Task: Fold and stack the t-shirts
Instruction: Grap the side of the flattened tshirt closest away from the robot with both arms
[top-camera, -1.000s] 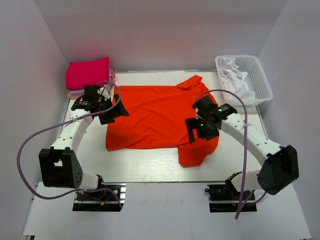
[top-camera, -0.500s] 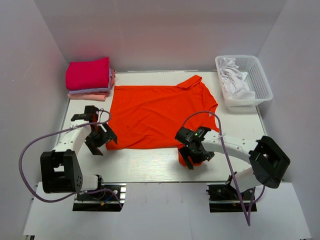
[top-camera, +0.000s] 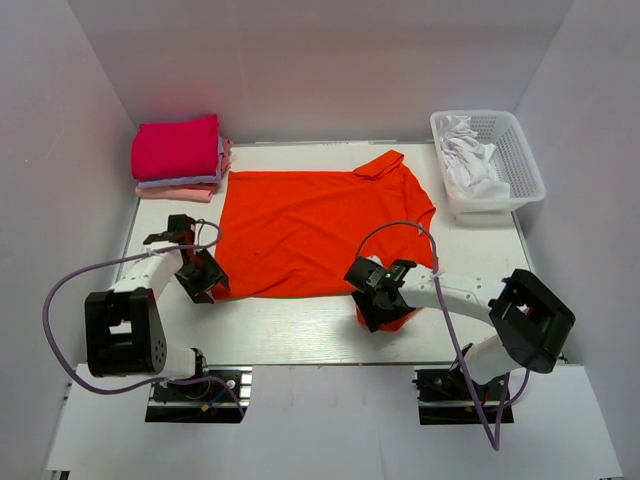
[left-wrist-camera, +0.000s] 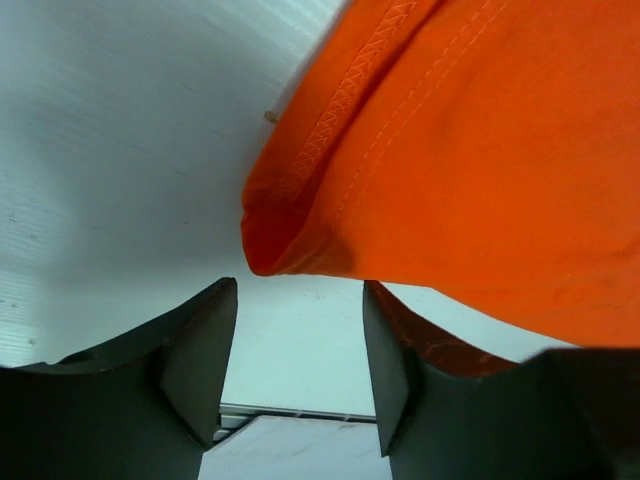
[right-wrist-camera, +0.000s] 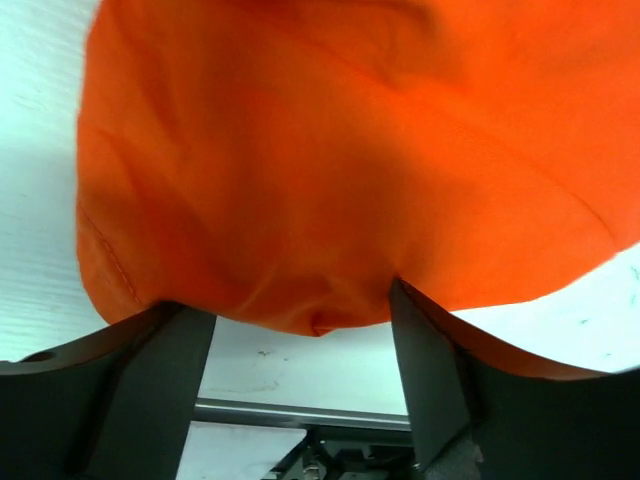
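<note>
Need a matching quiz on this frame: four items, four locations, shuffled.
Items
1. orange t-shirt
2. folded t-shirts
3. basket
4. left tool

Locations
A. far right corner of the table
B. far left corner
C. at the orange t-shirt's near left corner
D. spread out mid-table

Pairs: 1-D, 2-B, 3-A, 4-C

White plastic mesh basket (top-camera: 524, 165) sits at the far right corner of the white tabletop (top-camera: 300, 335), with some crumpled white cloth (top-camera: 470, 155) bunched in its left half.
</note>
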